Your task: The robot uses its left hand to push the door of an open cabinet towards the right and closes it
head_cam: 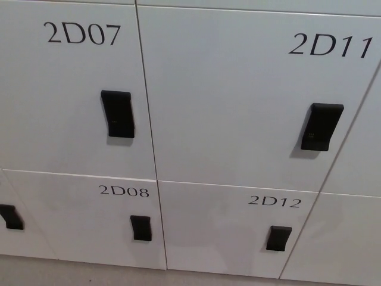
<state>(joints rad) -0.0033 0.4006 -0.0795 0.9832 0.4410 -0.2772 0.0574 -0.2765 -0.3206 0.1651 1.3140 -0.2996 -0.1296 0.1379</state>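
Observation:
A wall of white locker doors fills the head view. The door marked 2D11 [238,95] sits flush with its neighbours, its black handle [321,126] on the right side. Below it is the door 2D12 [226,232] with a small black handle [278,238]. To the left are the doors 2D07 [65,89] and 2D08 [83,220], each with a black handle. All visible doors lie flat in one plane. Neither of my hands shows in the picture.
A further door edge runs down the far right [363,155]. Another black handle [11,217] shows at the lower left edge. A strip of grey floor [71,275] lies under the lockers.

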